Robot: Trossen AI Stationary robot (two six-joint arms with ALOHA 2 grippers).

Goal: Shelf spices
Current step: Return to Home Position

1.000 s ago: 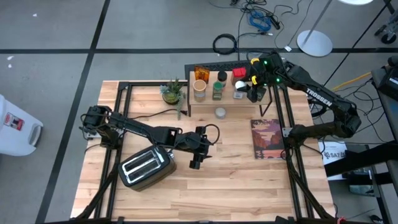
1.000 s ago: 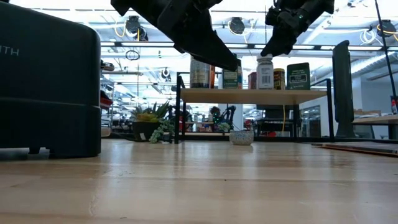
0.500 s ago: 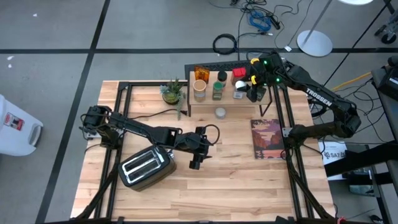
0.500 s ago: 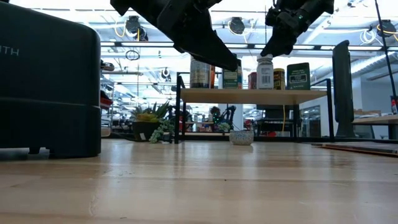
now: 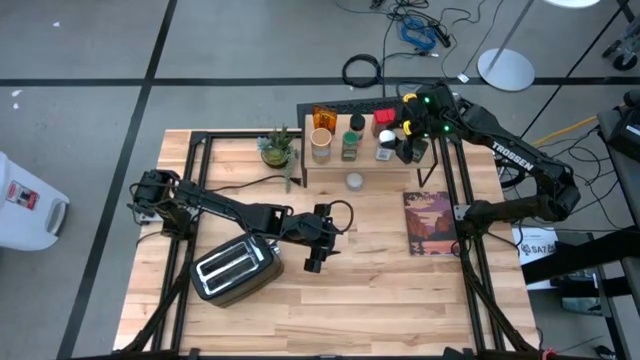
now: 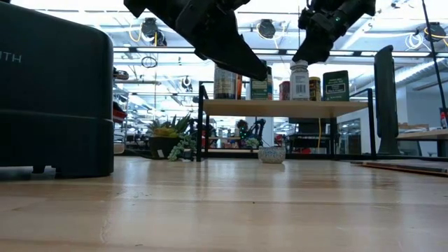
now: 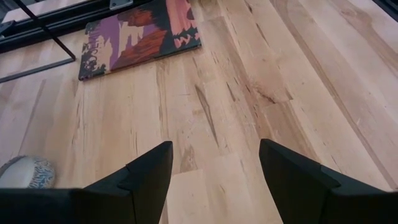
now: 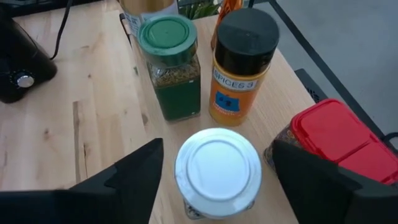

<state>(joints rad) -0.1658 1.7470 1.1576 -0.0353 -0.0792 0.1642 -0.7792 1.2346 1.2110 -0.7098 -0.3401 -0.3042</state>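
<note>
The right gripper hangs over a white-capped clear bottle on the far light-wood, black-legged shelf — fingers spread, clear of it. The left gripper — fingers apart — hovers just right of the silver toaster.

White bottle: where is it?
The white bottle stands on the shelf, at its right end in the high view, beside the red tin, under the right gripper.

A lab: bare concrete floor and loose cables.
</note>
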